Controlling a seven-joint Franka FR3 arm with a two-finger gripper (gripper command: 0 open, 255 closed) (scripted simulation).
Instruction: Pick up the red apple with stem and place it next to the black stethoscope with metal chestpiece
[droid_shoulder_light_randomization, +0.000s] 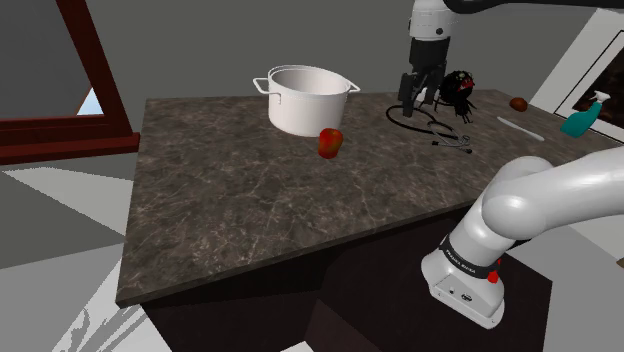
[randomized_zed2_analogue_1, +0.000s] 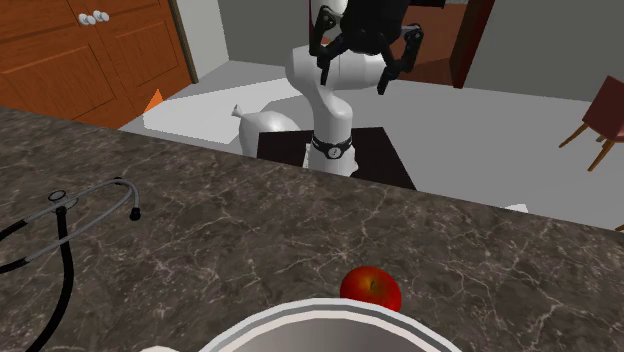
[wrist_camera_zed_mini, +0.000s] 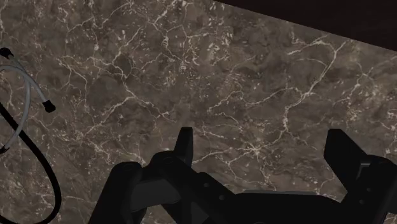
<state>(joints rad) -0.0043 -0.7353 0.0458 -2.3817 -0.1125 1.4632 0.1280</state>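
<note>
The red apple (droid_shoulder_light_randomization: 330, 142) stands on the dark marble counter (droid_shoulder_light_randomization: 250, 200), just in front of a white pot (droid_shoulder_light_randomization: 305, 98). From across the counter the apple (randomized_zed2_analogue_1: 371, 290) appears right beside the pot's rim (randomized_zed2_analogue_1: 320, 325). The black stethoscope (droid_shoulder_light_randomization: 440, 126) with grey tubing lies further toward the shoulder view's right. My gripper (droid_shoulder_light_randomization: 417, 97) hangs open and empty above the counter, to one side of the stethoscope and well away from the apple. Seen head-on, the gripper (randomized_zed2_analogue_1: 353, 80) has its fingers spread. Along the hand, the gripper (wrist_camera_zed_mini: 261, 146) faces bare marble, the stethoscope (wrist_camera_zed_mini: 25, 121) off to one side.
A black and red object (droid_shoulder_light_randomization: 460, 88) sits just behind the stethoscope. A teal spray bottle (droid_shoulder_light_randomization: 585, 115), a small brown object (droid_shoulder_light_randomization: 519, 103) and a thin white stick (droid_shoulder_light_randomization: 520, 127) lie at the far right. Wooden cabinets (randomized_zed2_analogue_1: 90, 55) stand beyond the counter.
</note>
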